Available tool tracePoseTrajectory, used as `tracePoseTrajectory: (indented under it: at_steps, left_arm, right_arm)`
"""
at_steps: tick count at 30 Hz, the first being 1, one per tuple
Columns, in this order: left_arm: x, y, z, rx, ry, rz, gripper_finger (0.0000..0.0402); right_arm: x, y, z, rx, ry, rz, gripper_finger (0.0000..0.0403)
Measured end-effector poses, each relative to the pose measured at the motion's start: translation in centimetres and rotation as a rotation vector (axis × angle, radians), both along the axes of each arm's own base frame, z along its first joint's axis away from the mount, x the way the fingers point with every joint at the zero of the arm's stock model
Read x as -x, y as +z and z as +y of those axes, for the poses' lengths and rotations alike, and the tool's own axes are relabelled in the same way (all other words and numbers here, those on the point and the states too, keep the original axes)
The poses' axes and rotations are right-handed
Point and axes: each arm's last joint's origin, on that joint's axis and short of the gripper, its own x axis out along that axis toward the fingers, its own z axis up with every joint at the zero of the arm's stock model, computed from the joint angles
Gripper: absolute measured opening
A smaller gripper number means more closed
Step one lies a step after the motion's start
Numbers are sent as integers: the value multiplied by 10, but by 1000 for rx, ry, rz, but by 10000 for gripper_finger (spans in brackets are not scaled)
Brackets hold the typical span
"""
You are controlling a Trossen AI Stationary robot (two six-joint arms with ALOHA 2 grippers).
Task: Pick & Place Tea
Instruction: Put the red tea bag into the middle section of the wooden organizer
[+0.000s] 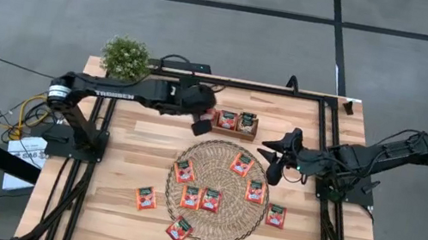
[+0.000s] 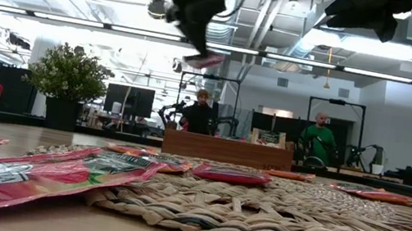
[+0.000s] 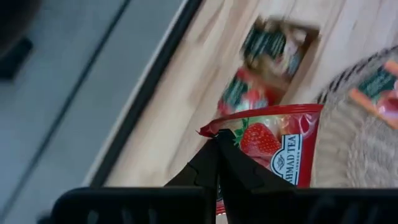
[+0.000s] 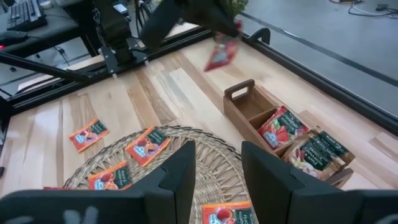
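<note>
My left gripper [image 1: 200, 123] hangs above the table just left of the brown wooden divided tray [image 1: 237, 122], shut on one red tea sachet [image 3: 277, 143]. The same sachet [image 4: 221, 56] shows in the air in the right wrist view. The tray holds several sachets [image 4: 281, 129] in its compartments. Several more red-orange sachets [image 1: 210, 199] lie flat on the round woven mat [image 1: 217, 192], and others [image 1: 146, 198] lie on the wood beside it. My right gripper [image 4: 214, 171] is open and holds nothing, over the mat's far right part. My left gripper pinches the sachet between its two shut fingers [image 3: 214, 158], at one edge near a corner [image 3: 219, 132]. The fingers slant downward from the table's left side. The sachet is lifted clear of the table and hangs tilted below the fingertips [image 2: 205, 60].
A small potted plant [image 1: 125, 56] stands at the table's far left corner. A black frame rail [image 1: 288, 91] runs along the far edge. People sit in the room behind the table [image 2: 199, 114]. One tray compartment [image 4: 249, 102] has nothing in it.
</note>
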Motion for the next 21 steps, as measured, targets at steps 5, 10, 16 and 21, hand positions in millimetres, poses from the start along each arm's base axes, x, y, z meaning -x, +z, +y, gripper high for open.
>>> tracePoseTrajectory:
  at_steps: [5,10,16,21]
  left_arm:
    - [-28,-18,4,-53,-57,60,0]
    - [-55,-41,6,-153,-122,166,0]
    - [-77,-65,10,-246,-205,231,0]
    - [-83,-78,11,-291,-260,301,0]
  right_arm:
    - [0,0,0,0,0,0,120]
    - [0,0,0,-1,0,-2,120]
    - [1,-2,0,7,-1,19,121]
    - [1,-1,0,8,-3,17,121]
